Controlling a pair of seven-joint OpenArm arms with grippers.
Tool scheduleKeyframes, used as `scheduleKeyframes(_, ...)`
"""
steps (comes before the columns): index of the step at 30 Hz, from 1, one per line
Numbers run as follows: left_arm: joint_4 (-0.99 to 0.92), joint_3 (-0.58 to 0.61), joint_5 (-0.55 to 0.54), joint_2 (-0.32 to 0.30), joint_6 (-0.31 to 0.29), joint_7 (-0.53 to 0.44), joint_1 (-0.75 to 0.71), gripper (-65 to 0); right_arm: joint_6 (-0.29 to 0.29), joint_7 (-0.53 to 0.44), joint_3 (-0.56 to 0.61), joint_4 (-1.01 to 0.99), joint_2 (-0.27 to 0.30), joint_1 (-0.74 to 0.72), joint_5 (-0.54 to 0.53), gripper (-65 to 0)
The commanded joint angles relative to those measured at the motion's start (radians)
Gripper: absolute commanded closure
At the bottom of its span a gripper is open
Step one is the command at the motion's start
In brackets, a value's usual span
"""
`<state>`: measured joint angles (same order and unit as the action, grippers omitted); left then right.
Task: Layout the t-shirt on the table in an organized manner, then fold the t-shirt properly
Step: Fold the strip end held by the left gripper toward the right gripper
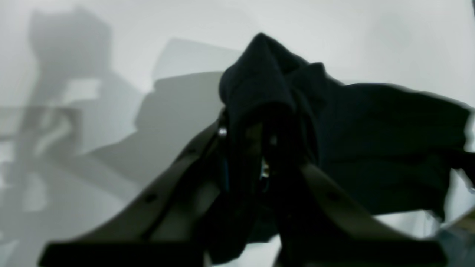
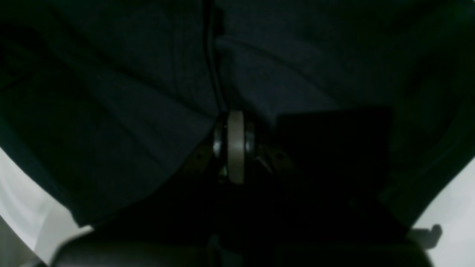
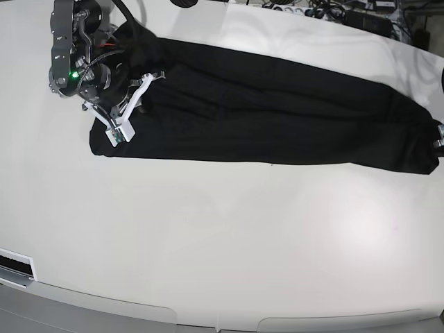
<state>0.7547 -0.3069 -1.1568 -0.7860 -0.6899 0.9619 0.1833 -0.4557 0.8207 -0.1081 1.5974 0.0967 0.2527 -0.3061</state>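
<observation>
We have both tools clamped on the t-shirt (image 3: 277, 118): left tool (image 1: 259, 148) bunching one end, right tool (image 2: 230, 148) the other. Stretched across the surface (image 3: 222, 243), its fabric could slip free if we pull harder.

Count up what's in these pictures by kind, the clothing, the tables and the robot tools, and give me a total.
T-shirt: 1
Table: 1
Robot tools: 2, the left tool and the right tool, each shut on the t-shirt
Total: 4

Dark cables and power strips (image 3: 326, 10) lie behind the far edge.
</observation>
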Motion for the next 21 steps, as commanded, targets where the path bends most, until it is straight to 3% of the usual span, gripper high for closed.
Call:
scheduleKeyframes(1,0.012,-0.007,-0.063,-0.025,-0.008,0.018,0.019,0.0,-0.009,-0.015,-0.004,0.014,0.004,-0.016,-0.008,0.0)
scheduleKeyframes(6,0.019,-0.007,-0.32,-0.01,-0.008,0.22,0.019,0.0,-0.024,-0.016,-0.004,0.014,0.003,-0.02,-0.008,0.0)
scheduleKeyframes(8,0.035,-0.008,-0.327,-0.006,-0.008,0.283,0.019,0.0,-0.023,-0.021,-0.004,0.013,0.003,-0.02,-0.008,0.0)
scheduleKeyframes(14,0.154,-0.008,-0.327,0.008,-0.008,0.311,0.0,0.0,-0.023,-0.036,-0.004,0.013,0.003,-0.019,-0.008,0.0)
scheduleKeyframes(21,0.251,-0.007,-0.327,0.112,-0.008,0.352,-0.006,0.0,-0.011,-0.043,-0.004,0.013,-0.003,-0.02,-0.008,0.0)
